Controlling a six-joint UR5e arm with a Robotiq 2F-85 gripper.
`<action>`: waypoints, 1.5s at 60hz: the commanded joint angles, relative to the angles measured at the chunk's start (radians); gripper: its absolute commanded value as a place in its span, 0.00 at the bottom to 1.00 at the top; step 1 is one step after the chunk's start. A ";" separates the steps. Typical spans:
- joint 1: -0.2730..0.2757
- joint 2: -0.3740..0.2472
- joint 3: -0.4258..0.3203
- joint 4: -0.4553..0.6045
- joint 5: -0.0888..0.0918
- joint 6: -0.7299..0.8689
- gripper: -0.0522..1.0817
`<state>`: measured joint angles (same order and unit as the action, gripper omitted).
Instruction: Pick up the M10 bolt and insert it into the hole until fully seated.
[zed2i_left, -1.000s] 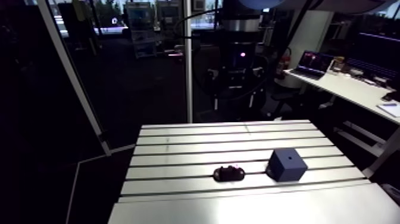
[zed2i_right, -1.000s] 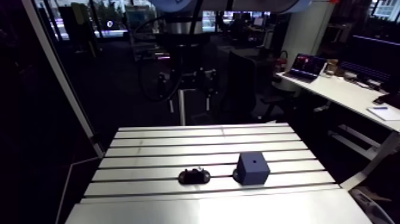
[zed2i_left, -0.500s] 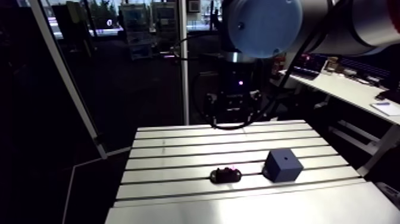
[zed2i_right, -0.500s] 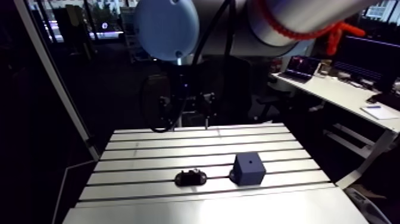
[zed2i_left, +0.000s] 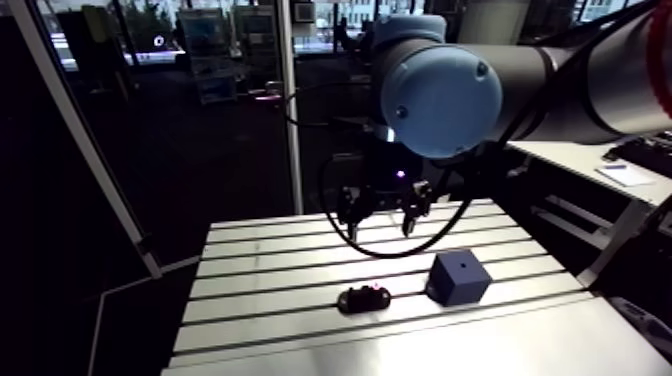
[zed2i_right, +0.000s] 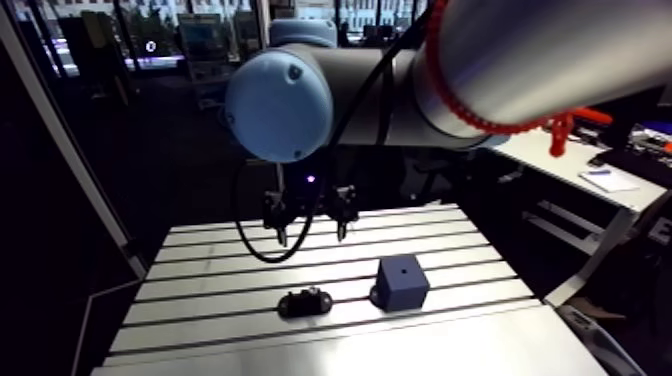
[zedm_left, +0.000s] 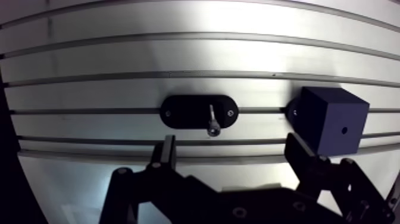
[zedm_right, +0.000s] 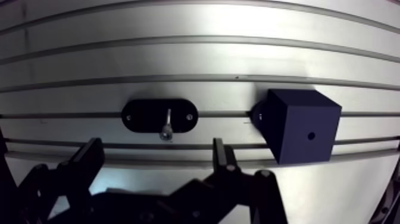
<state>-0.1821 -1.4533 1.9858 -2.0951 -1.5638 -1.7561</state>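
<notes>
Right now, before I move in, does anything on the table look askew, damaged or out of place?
Nothing stands out. The bolt sits in its black holder, the blue block beside it, intact; the gripper is open and empty.

We see a pale aluminium counter (zedm_left: 196, 53) crossed by long parallel slots, with a smooth unslotted band along its near edge in the arm view. Two things rest directly on it, lined up along the same slot: a flat black oval holder (zedm_left: 184, 106), with a small screw near each rounded end, and beside it, a little apart, a dark blue cube (zedm_left: 327, 119). We find a small round hole (zedm_left: 344, 129) in the middle of one face of the cube, the face that looks upward in the arm view.
</notes>
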 joint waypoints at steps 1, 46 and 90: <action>-0.016 0.006 0.033 -0.027 0.020 -0.014 0.06; -0.010 0.014 0.090 -0.081 0.023 -0.007 0.14; -0.007 0.053 0.094 -0.102 0.022 0.012 0.35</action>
<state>-0.1902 -1.4144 2.0770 -2.1949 -1.5401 -1.7572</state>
